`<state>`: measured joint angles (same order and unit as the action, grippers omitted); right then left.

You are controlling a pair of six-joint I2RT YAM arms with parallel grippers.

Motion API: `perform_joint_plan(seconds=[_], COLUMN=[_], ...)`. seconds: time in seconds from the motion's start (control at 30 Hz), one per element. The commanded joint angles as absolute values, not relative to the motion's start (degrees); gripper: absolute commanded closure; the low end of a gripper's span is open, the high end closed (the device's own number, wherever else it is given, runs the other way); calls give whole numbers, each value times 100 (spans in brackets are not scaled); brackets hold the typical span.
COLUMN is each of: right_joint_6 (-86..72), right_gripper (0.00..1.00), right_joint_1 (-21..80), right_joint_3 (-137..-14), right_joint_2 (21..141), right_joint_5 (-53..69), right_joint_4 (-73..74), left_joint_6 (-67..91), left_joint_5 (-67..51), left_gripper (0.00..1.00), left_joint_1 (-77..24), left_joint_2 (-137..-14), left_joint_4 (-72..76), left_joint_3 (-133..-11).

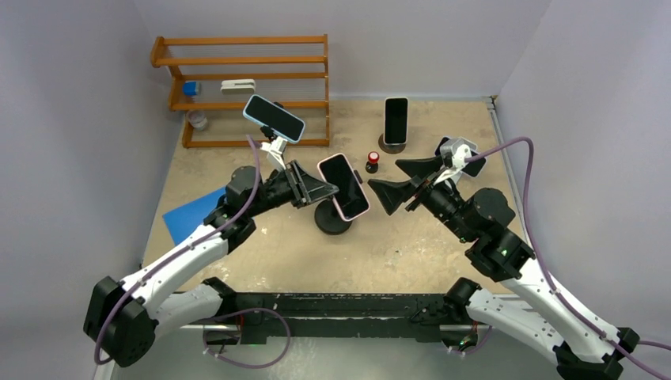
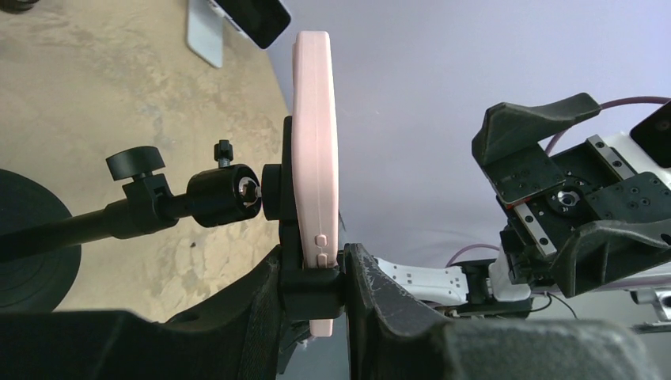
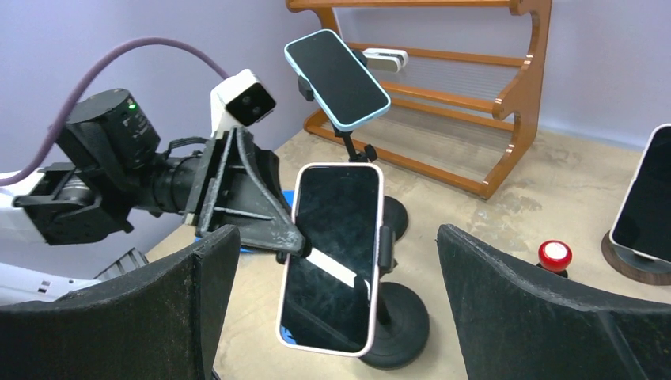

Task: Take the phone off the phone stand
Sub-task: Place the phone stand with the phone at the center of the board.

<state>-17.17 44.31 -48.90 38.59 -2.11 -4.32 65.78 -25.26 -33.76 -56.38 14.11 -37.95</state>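
Note:
A pink-cased phone (image 1: 344,186) sits screen-up and tilted in the black phone stand (image 1: 333,222) at the table's middle. My left gripper (image 1: 316,184) comes in from the left. Its jaws are shut on the stand's side clamp (image 2: 312,285), with the phone's edge (image 2: 315,119) inside that clamp. The stand's ball joint and arm (image 2: 158,202) reach left to its round base. My right gripper (image 1: 385,176) hangs open just right of the phone, touching nothing. In the right wrist view the phone (image 3: 332,253) stands between and beyond its wide-apart fingers (image 3: 506,309).
A blue-cased phone (image 1: 273,117) rides another stand in front of the wooden rack (image 1: 245,87). A black phone (image 1: 396,120) stands on a round base at the back. A small red-topped object (image 1: 372,158) sits behind the pink phone. A blue sheet (image 1: 194,214) lies left.

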Motion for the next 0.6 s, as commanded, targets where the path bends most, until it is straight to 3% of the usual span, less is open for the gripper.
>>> perform_joint_plan(seconds=[0.0,0.57], right_joint_6=[-1616,-1539], right_gripper=[4,4], right_joint_1=[4439,4440], right_joint_3=[-5069,-4969], right_joint_2=[3738,3691], right_joint_5=[-330,-428], right_joint_4=[-479,-437], left_joint_6=[7033,7310], left_joint_5=[-3007,-3840], left_gripper=[100,100], left_joint_1=[-3353,-3346], left_joint_2=[-5956,-6805], left_joint_4=[3847,4421], left_joint_3=[-4290,-4018])
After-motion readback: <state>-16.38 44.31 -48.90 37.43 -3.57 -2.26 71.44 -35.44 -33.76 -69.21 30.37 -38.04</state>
